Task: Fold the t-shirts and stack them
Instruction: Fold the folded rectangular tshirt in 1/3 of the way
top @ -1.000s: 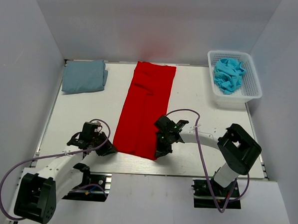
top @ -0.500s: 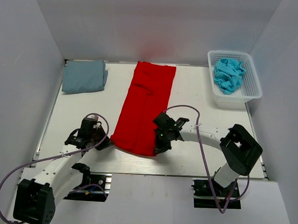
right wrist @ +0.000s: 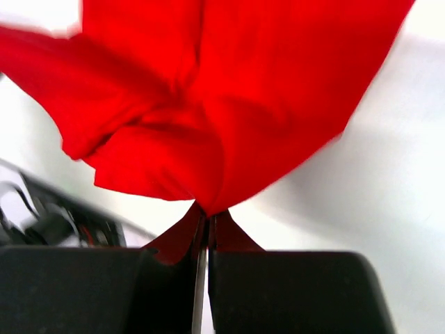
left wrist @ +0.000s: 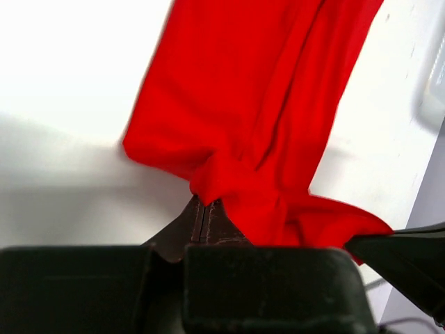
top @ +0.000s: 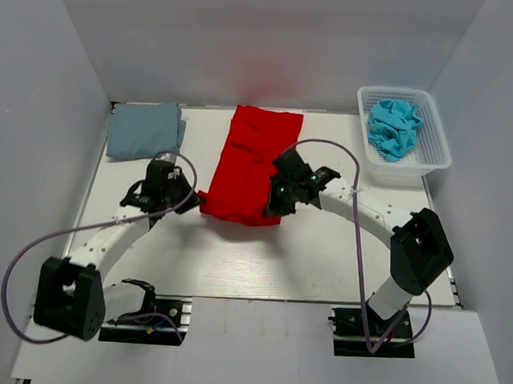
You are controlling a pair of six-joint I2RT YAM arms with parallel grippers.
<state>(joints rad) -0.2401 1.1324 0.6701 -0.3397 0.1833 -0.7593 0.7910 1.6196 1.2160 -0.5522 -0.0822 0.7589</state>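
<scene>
The bright red t-shirt lies down the middle of the table, its near end lifted and doubled toward the back. My left gripper is shut on its near left corner, seen in the left wrist view. My right gripper is shut on its near right corner, seen in the right wrist view. The red cloth fills part of both wrist views. The grey-blue t-shirt lies folded at the back left. The turquoise t-shirt lies crumpled in the basket.
A white plastic mesh basket stands at the back right corner. White walls close the table at the back and on both sides. The right arm's cable arcs over the table beside the red t-shirt.
Both grippers have carried the red t-shirt's near edge up and toward the back, from near the front edge to mid-table. The shirt now lies shorter, doubled over.
</scene>
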